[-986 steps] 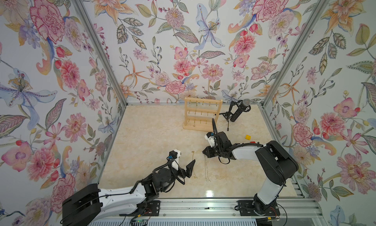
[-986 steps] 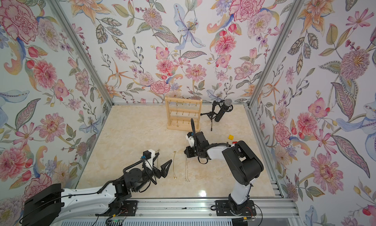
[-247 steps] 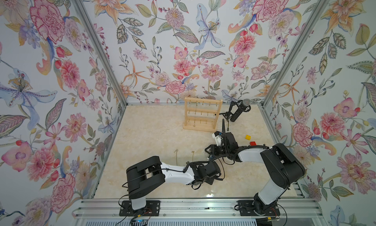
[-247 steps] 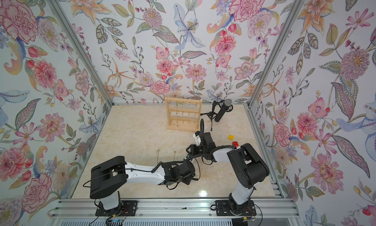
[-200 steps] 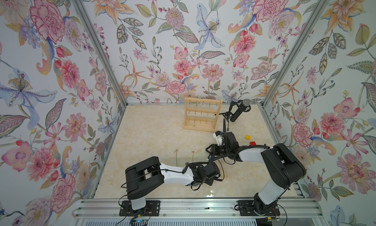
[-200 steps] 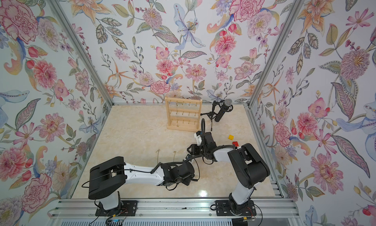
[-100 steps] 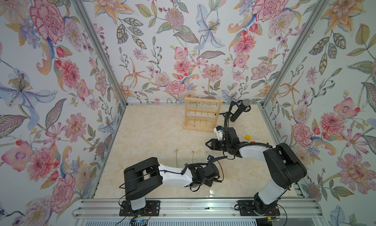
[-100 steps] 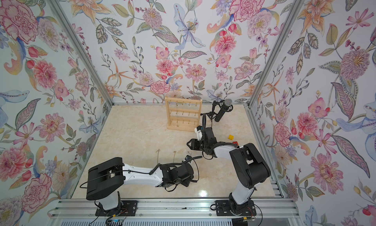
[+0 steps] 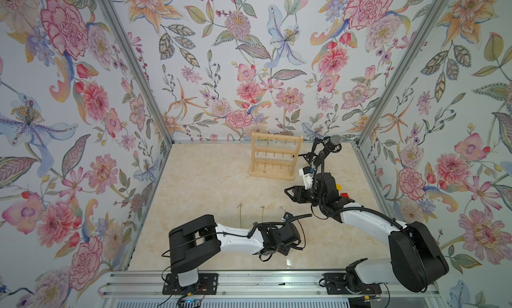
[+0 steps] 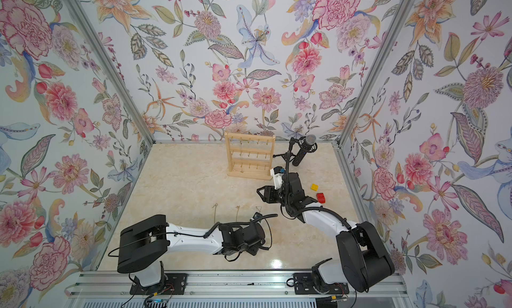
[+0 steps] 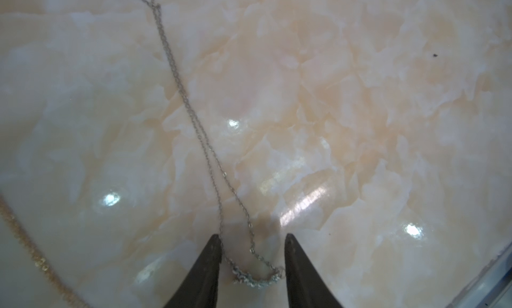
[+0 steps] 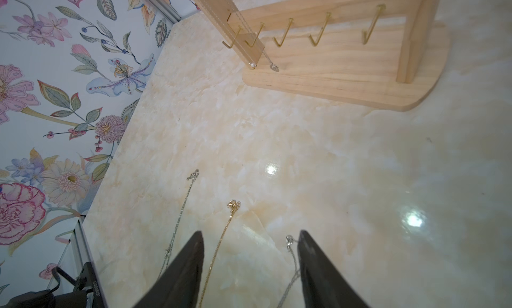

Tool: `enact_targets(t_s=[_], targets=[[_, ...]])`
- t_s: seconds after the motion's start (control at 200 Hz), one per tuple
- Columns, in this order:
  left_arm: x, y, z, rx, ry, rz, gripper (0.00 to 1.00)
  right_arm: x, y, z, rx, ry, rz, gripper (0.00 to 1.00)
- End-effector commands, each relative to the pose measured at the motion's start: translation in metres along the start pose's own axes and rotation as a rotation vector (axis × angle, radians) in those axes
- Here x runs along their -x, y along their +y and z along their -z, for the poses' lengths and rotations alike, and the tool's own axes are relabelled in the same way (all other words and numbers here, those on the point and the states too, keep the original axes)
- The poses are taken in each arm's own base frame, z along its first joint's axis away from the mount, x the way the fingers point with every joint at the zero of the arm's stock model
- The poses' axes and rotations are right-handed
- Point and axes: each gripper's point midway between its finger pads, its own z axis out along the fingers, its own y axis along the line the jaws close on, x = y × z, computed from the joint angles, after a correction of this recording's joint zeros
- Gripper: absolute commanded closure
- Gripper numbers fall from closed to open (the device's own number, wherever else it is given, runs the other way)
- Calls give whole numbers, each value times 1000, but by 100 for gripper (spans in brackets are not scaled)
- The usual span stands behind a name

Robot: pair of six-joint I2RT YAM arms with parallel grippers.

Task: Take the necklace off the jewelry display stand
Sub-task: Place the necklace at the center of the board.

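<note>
Three necklaces lie on the table near 6 o'clock. Two hanging necklaces stay on the jewelry display stand at 12 o'clock. Left jaws stand open around a silver necklace. Right jaws are open and empty.

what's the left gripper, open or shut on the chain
Open: the left gripper has a clear gap between its fingers, and the silver chain lies slack on the table between them.

We see bright, even overhead light in both top views, with one white glare spot on the glossy cream marble-patterned tabletop at six o'clock. The left wrist view is soft and hazy (several glints, one faint shadow). In the right wrist view, the light natural-wood jewelry display stand bows near the frame's edge.
</note>
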Motion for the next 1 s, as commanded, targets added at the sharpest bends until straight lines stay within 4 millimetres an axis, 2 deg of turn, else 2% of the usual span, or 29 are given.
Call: enact_targets(t_s=[0.0, 0.3, 0.465, 0.565, 0.59, 0.696, 0.866, 0.996], targets=[[17, 3, 9, 54, -32, -34, 54, -4, -9, 18, -42, -30, 8, 42], [84, -9, 45, 0, -207, -18, 33, 1, -20, 64, -84, -168, 10, 38], [113, 3, 69, 3, -304, -10, 20, -1, -26, 80, -97, -224, 6, 37], [123, 17, 82, 29, -357, -12, 11, -2, -22, 88, -66, -247, 16, 38], [131, 20, 96, 20, -394, -3, 9, -2, -19, 90, -50, -252, 22, 38], [139, 41, 116, 30, -465, 14, 1, -2, -5, 95, 38, -261, 50, 39], [145, 89, 157, 71, -598, 70, 1, -2, 13, 99, 169, -241, 86, 46], [132, 129, 180, 136, -671, 106, 1, 1, 26, 101, 254, -222, 97, 46]])
